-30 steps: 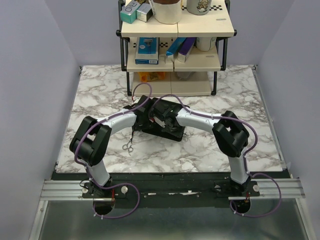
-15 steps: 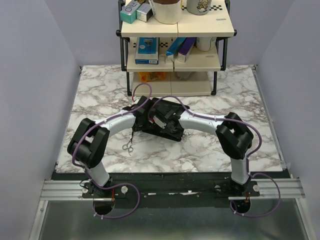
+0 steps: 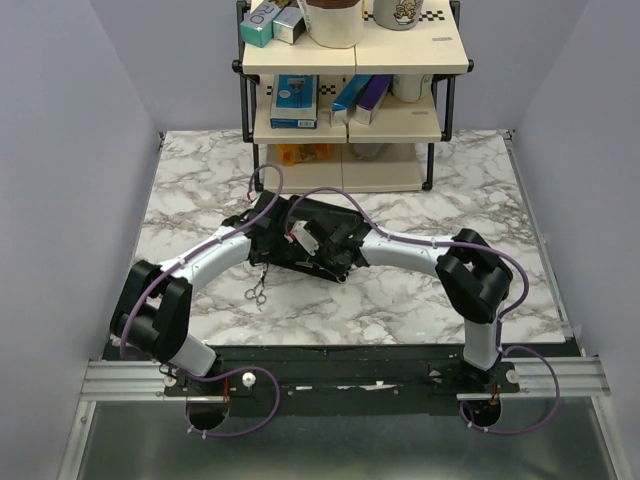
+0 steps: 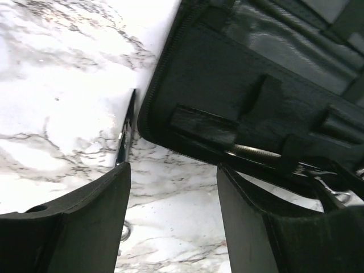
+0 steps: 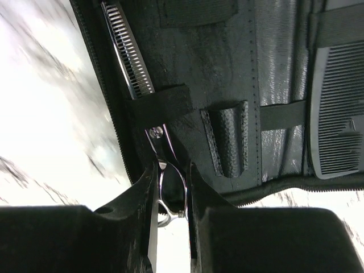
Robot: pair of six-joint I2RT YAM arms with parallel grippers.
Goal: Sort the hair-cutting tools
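Right pincer (image 5: 172, 170) clamps the handle of silver toothed metal scissors (image 5: 133, 68) strapped inside the open black zip pouch (image 5: 227, 68). Left pincer (image 4: 172, 170), fingers apart, hovers at the pouch's edge; small silver loop-handled scissors (image 3: 257, 294) lie just beside it.

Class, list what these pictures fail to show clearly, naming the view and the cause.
Top view: the pouch, contents covered by both wrists.
Top view: the scissors on the table, too small for detail.
Right wrist: the shears, loops partly behind the right end effector gripping them.
Left wrist: a slim black strip beside the pouch, lower end behind the open left end effector; too dim to identify.
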